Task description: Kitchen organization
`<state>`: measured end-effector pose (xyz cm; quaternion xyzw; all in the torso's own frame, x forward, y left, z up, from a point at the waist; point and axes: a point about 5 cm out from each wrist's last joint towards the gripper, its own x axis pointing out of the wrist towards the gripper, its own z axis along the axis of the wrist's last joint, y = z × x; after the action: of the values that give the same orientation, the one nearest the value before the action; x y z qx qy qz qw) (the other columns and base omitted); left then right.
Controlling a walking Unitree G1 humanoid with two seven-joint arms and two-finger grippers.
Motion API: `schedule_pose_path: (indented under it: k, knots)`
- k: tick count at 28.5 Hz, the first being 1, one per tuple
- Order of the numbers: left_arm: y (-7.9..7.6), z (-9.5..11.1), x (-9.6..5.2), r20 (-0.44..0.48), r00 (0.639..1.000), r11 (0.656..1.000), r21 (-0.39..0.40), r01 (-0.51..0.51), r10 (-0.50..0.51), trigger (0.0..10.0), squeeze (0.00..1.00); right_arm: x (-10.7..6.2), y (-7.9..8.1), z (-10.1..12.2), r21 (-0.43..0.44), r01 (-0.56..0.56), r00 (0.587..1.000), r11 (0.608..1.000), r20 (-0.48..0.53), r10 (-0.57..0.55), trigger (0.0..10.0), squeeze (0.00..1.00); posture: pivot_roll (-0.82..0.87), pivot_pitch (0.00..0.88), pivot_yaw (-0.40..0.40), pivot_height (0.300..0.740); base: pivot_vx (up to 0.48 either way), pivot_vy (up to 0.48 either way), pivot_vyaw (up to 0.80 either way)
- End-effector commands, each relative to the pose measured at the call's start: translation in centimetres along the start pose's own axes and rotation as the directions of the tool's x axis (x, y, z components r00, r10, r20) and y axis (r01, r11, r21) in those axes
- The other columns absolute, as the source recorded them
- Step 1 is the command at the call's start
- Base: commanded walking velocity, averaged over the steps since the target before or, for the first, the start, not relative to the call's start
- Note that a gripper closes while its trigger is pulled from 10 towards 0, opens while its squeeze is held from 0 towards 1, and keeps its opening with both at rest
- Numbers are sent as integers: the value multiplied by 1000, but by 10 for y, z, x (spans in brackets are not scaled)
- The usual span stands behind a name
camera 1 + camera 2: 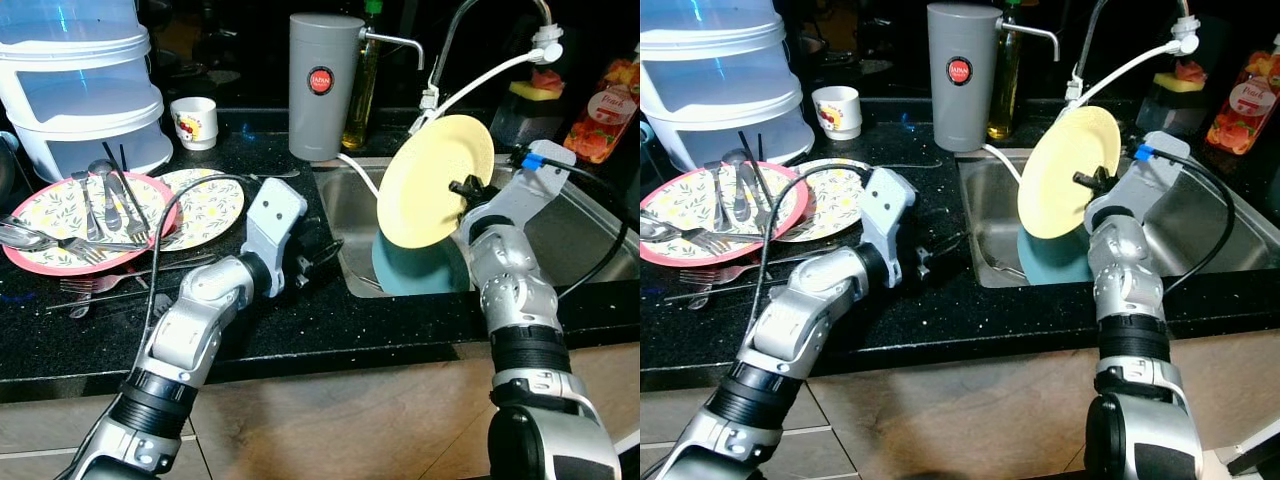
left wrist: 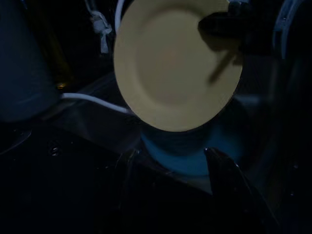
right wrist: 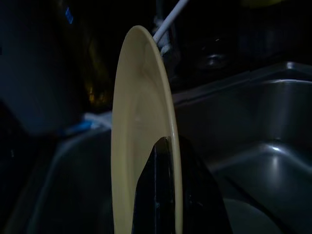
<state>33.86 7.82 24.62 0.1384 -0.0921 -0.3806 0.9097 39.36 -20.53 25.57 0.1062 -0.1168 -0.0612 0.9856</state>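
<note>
Over the sink [image 1: 585, 240], right gripper [image 1: 468, 188] pinches yellow plate [image 1: 432, 182] by its rim, plate on edge above a blue dish [image 1: 415, 272]. Left gripper [image 1: 318, 258] spread, above the counter, plate straight ahead.

We were in a home kitchen, no question. A black speckled countertop [image 1: 300, 330] ran across with a steel sink [image 1: 590, 240] sunk into its right side under a curved faucet [image 1: 470, 25]. To the left we saw floral plates [image 1: 205, 205] piled with forks and spoons [image 1: 105, 200], a small cup [image 1: 194, 122], stacked plastic containers [image 1: 80, 80], and far back an oil bottle [image 1: 362, 85] beside a grey canister [image 1: 322, 85].
</note>
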Motion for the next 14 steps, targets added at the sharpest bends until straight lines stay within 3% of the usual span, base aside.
schedule_pose_path:
  k: [1, 2, 7, 8, 14]
  knots:
    - [2, 2, 0, -19, 1000, 1000, 26, -6, 6, 10000, 0, -1, -2, -7, -36, -6, 999, 999, -33, 4, 10000, 804, 113, 79, -22, 740, 0, 0, 0]
    - [2, 2, 0, -24, 1000, 1000, 19, -7, 7, 10000, 0, -1, -3, -10, -45, -4, 999, 999, -48, 1, 10000, 1000, 113, 79, -22, 740, 0, 0, 0]
    - [6, 5, -3, -35, 999, 999, 9, -39, 40, 10000, 0, -1, -6, -15, -79, 23, 997, 997, -76, -29, 10000, 1000, 115, 78, -23, 740, 0, 0, 0]
    - [8, 4, -4, -40, 998, 998, 12, -53, 54, 10000, 0, 0, -6, -16, -82, 26, 997, 996, -76, -32, 10000, 0, 114, 78, -24, 740, 0, 0, 0]
    - [24, 1, -12, -82, 981, 984, 37, -176, 178, 10000, 0, 2, -5, -14, -76, 26, 997, 997, -69, -31, 10000, 0, 115, 78, -28, 740, 0, 0, 0]
